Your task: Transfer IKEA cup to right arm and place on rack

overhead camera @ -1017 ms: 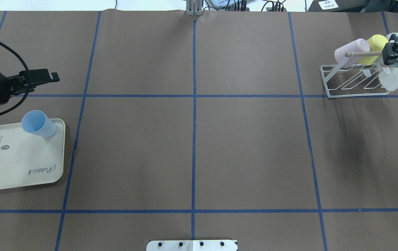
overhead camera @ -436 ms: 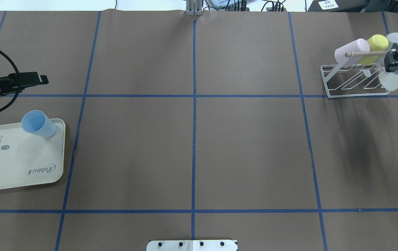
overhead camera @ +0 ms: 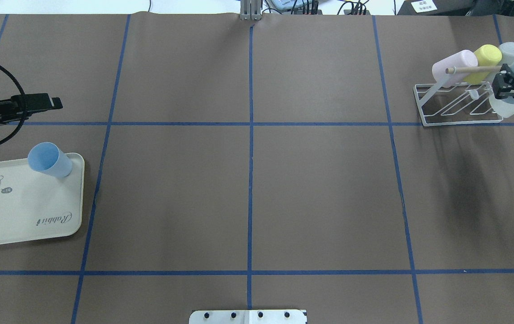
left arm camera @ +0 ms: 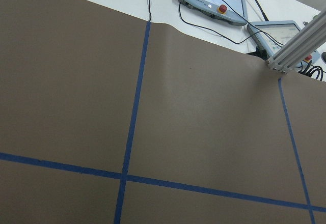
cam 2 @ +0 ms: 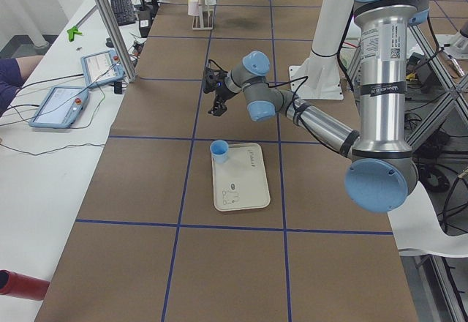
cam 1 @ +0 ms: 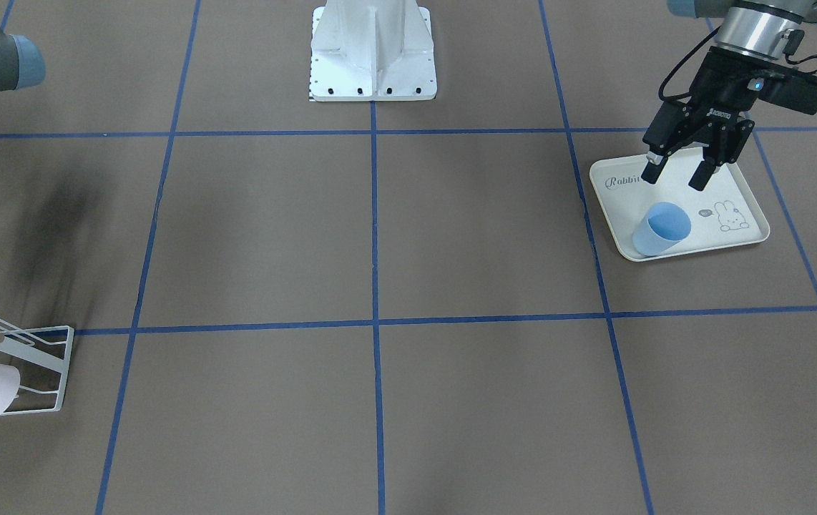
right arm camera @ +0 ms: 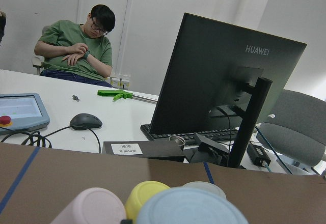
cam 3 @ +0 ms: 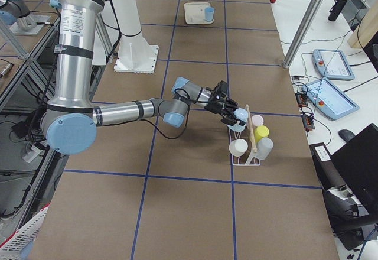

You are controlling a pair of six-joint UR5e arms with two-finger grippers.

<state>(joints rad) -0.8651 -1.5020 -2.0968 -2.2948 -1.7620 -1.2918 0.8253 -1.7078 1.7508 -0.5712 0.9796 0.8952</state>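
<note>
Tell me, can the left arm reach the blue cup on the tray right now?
Probably yes. The left gripper hangs open near the blue cup, which stands upright at a corner of the tray, and nothing lies between them.

Lab bench, mid-session: a counter (overhead camera: 329,189) papered in brown and ruled into large squares by blue tape lines (overhead camera: 250,180) runs the full width beneath both arms. A cream rabbit-print tray (overhead camera: 23,216) lies flat on the paper, below and near the spread left fingers (cam 1: 650,174). A white wire rack (overhead camera: 423,112) stands on the counter just beside the right fingers (overhead camera: 501,85), which hang over its outer end. The arms' white pedestal base (cam 1: 373,57) stands at the counter's edge, between the two sets of fingers and well apart from both.
</note>
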